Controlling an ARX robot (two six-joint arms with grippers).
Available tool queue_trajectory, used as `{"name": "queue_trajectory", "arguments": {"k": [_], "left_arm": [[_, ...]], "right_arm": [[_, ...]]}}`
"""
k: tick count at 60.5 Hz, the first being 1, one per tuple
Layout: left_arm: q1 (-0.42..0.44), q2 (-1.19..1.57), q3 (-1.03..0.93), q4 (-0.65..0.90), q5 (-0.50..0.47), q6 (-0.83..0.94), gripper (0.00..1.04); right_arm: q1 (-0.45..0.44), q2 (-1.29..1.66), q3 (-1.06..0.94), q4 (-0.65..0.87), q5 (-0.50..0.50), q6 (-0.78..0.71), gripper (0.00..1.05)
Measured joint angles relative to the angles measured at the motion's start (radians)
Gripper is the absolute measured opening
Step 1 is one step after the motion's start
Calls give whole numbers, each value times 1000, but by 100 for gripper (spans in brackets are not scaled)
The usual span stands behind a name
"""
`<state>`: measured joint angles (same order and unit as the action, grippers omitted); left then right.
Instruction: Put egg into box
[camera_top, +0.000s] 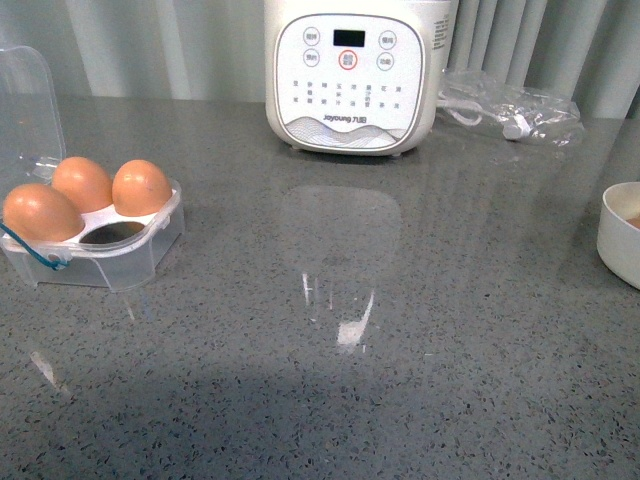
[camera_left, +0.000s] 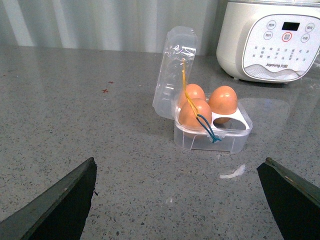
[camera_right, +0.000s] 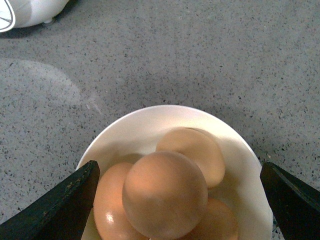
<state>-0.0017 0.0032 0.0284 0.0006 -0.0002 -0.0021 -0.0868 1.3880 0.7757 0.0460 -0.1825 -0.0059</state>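
Since the right gripper (camera_right: 178, 165) hangs spread over the bowl (camera_right: 240, 150), it should close gently on the topmost egg (camera_right: 165, 195), then lower it into the empty cup (camera_top: 112, 233) of the box (camera_top: 105, 265); the left gripper (camera_left: 180, 160) is likewise spread.

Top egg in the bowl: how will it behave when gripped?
Probably slippery: the top egg has a smooth, rounded shell. Likely rolls if nudged, since it sits piled on other eggs in the bowl. Being an egg, it is presumably fragile.
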Motion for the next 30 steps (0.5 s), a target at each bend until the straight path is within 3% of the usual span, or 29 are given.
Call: {"name": "queue_trajectory", "arguments": {"k": [10, 30], "left_arm": [[0, 0, 0, 0, 0, 0, 98], [0, 0, 0, 0, 0, 0, 98]], "right_arm": [[-11, 0, -13, -3, -16, -14, 97], [-22, 0, -13, 5, -24, -33, 50]]}}
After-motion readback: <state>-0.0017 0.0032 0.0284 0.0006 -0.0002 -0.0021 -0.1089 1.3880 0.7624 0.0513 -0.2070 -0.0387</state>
